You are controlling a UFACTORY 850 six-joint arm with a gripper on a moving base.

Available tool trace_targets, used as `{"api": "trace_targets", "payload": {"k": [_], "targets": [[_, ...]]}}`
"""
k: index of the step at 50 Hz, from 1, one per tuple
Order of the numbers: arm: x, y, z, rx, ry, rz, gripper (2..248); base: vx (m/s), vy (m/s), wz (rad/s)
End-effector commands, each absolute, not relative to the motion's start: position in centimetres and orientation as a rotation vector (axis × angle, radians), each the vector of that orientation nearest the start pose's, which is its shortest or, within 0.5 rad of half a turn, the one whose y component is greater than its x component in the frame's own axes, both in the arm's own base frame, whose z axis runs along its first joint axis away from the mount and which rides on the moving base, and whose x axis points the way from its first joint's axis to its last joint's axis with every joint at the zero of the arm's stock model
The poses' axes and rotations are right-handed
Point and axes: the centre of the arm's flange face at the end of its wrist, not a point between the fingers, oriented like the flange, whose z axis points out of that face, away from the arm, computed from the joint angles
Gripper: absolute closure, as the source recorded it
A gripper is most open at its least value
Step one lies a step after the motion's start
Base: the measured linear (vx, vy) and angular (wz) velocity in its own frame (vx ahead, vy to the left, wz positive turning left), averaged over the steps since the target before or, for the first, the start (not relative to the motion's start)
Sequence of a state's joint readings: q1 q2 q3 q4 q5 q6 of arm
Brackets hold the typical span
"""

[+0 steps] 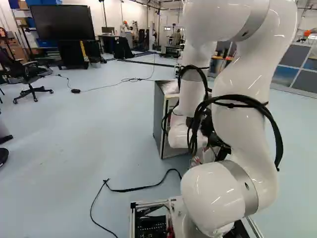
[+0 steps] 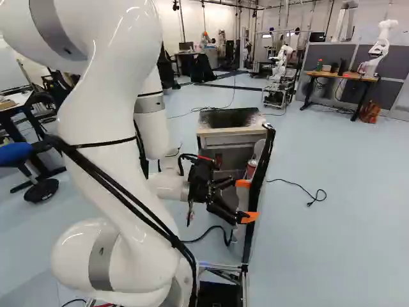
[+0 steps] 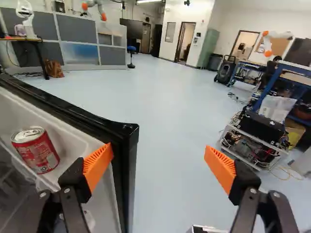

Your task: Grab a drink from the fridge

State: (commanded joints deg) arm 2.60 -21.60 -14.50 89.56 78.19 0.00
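Note:
My gripper (image 2: 246,201) is at the fridge's opened door (image 2: 261,176) in the right base view. In the wrist view the gripper (image 3: 159,158) stands wide open. The black door edge (image 3: 129,165) lies between its fingers, close against one orange pad (image 3: 98,166) and well apart from the other. A red can (image 3: 37,149) rests on the door's inner shelf, beyond that same finger and outside the gap; the can (image 2: 251,168) also shows behind the gripper in the right base view. The small fridge (image 2: 231,138) has a light top with a dark patch. Its interior is mostly hidden.
A black cable (image 1: 141,188) lies on the floor left of the arm. A wheeled frame with electronics (image 3: 255,138) stands beyond the free finger. Another robot (image 2: 280,64) is behind the fridge; a desk (image 2: 342,77) stands far right. An office chair (image 1: 29,82) is at the left.

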Motion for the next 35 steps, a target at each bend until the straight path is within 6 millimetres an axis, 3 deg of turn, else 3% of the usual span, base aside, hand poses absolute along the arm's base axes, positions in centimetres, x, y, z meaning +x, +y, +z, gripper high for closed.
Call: {"api": "trace_targets", "payload": {"k": [35], "targets": [[26.9,-15.6,26.9,1.186,-1.453,0.922,3,0.000,0.000,0.000]]}}
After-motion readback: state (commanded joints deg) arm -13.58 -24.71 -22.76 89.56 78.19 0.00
